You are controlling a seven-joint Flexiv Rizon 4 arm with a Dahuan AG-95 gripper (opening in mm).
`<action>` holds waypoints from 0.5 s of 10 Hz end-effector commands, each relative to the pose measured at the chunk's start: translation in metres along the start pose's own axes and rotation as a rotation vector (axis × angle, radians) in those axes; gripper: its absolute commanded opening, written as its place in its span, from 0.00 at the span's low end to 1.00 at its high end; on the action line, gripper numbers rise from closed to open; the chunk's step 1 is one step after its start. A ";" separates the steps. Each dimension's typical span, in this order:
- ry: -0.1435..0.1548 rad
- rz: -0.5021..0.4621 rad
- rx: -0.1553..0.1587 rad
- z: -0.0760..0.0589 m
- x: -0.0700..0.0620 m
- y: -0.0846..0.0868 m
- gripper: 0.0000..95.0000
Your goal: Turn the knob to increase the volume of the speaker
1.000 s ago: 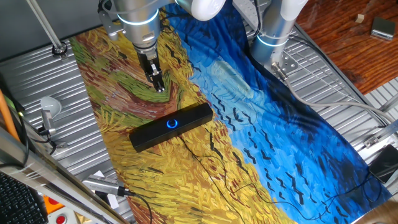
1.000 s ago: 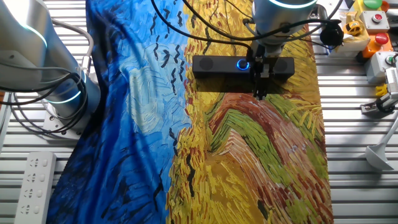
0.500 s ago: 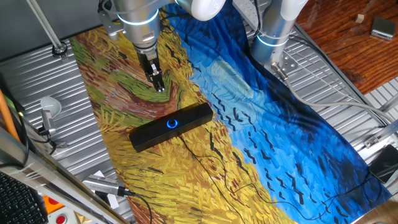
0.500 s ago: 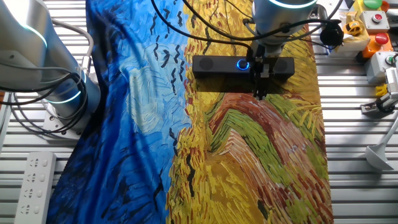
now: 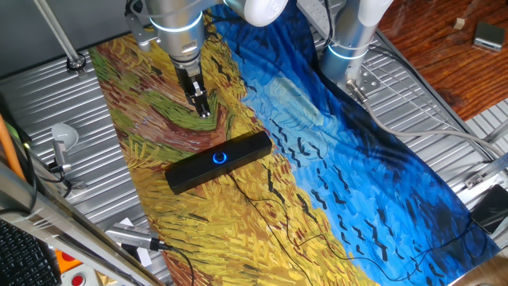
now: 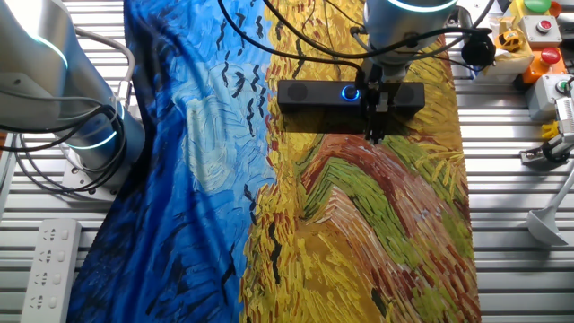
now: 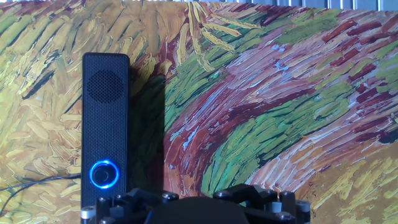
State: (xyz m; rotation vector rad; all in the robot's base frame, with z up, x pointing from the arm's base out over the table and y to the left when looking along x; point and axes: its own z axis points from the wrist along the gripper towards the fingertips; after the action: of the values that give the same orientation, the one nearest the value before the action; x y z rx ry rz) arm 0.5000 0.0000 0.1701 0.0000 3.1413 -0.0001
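Observation:
The speaker (image 5: pixel 190 171) is a long black bar lying on the painted cloth. The knob (image 5: pixel 219 158), ringed in glowing blue, sits at the middle of its top face. In the other fixed view the speaker (image 6: pixel 309 92) and the knob (image 6: pixel 349 92) lie just behind the hand. My gripper (image 5: pixel 204 110) (image 6: pixel 374 135) points down over the cloth beside the speaker, apart from the knob, fingers close together and holding nothing. The hand view shows the speaker (image 7: pixel 104 112) at the left with the knob (image 7: pixel 104 175) low down. My fingertips are out of view there.
A thin black cable (image 5: pixel 266 199) runs from the speaker across the cloth. A second arm's base (image 5: pixel 349 40) (image 6: pixel 63 99) stands at the cloth's blue side. A button box (image 6: pixel 538 36) and a power strip (image 6: pixel 49 260) lie off the cloth.

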 end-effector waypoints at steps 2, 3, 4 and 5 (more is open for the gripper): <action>-0.043 -0.101 -0.024 0.000 0.000 0.000 0.00; -0.043 -0.108 -0.024 0.000 0.000 0.000 0.00; -0.042 -0.119 -0.024 0.000 0.000 0.000 0.00; -0.043 -0.133 -0.024 0.000 0.000 0.000 0.00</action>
State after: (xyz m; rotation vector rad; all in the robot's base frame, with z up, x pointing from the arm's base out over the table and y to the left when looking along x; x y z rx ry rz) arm 0.4988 -0.0005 0.1704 -0.1547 3.1012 0.0283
